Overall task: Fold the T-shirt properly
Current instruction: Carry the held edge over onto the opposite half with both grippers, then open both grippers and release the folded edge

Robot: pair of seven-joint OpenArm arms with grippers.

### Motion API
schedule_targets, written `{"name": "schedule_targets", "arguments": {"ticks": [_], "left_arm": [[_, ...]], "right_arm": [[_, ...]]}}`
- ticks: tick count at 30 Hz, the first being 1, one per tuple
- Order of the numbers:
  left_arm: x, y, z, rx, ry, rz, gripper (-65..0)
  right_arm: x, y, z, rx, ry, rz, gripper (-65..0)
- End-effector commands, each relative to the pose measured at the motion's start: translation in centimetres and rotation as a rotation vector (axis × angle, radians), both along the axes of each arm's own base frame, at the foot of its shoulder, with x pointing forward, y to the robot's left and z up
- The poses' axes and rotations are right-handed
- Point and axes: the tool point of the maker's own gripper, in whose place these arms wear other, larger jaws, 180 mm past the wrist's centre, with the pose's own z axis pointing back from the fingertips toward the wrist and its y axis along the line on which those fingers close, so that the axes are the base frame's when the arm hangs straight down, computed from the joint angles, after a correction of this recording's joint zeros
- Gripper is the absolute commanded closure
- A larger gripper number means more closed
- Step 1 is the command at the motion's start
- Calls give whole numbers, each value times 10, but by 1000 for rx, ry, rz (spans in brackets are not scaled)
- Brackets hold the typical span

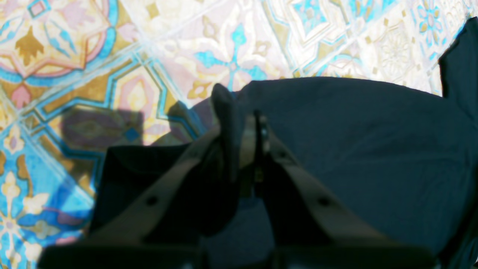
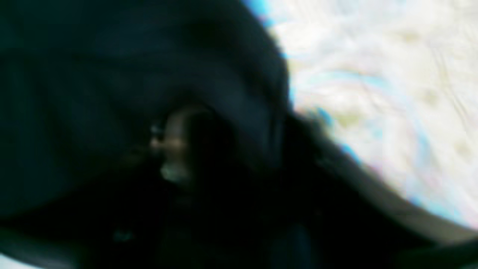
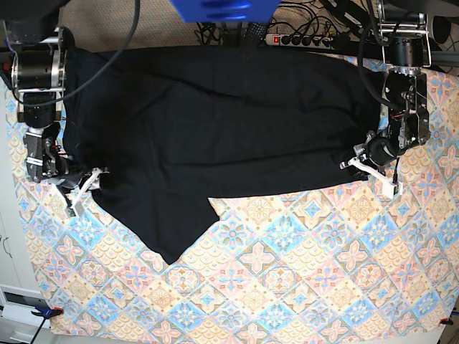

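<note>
A patterned cloth (image 3: 287,279) of blue, orange and pink tile motifs covers the whole work surface. Beyond its far edge lie a power strip (image 3: 297,40) and a tangle of cables (image 3: 315,14), with a blue object (image 3: 224,8) at the far middle; pale floor shows along the left side.

The shirt (image 3: 215,129) lies spread across the far half of the cloth, reaching from the left arm's side to the right arm's side. Its near edge runs roughly straight on the right, while on the left a pointed flap hangs down toward the near side.

The right gripper (image 3: 82,190) sits at the shirt's left edge. Its wrist view is blurred and dark, filled with black fabric, and how wide its jaws stand cannot be told, nor whether they grip the cloth.

The left gripper (image 1: 242,123) sits at the shirt's right near corner. Its pale fingers (image 1: 276,149) are drawn narrowly together with a fold of the black fabric pinched between them.

No writing or label can be read anywhere.
</note>
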Motion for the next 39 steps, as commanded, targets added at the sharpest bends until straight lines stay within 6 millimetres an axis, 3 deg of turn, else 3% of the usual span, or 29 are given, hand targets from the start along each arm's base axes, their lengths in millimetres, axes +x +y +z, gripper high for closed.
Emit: {"name": "schedule_targets", "arguments": {"ticks": [1,3,6,10,16,26,30,34,39], "left_arm": [[13,6,16,11,-53,2,-3],[14,6,17,11,-55,2,-3],[14,6,17,11,-55,2,-3],[15,4,24,17,-76,-8,-3],[10,-8,43,41,-131,-59,-3],[-20,-14,70,113,-179,-146,-3],[-39,2,75,146,-172,-123,-3],[-59,20,70,183,-129,-107,-3],[-79,24,57,190,-71,-115,-3]], "right_arm": [[-2,5,2,13,13,43,-161],[-2,6,2,18,10,48,-82],[-1,6,4,19,5,46,-22],[20,11,30,0,-89,87,-15],[16,-15,62,-33,-212,46,-15],[-21,-32,71,-96,-217,30,-16],[-40,-39,65,-106,-201,16,-16],[-62,-52,65,-126,-195,-16,-16],[-87,-58,64,-150,-181,-17,-17]]}}
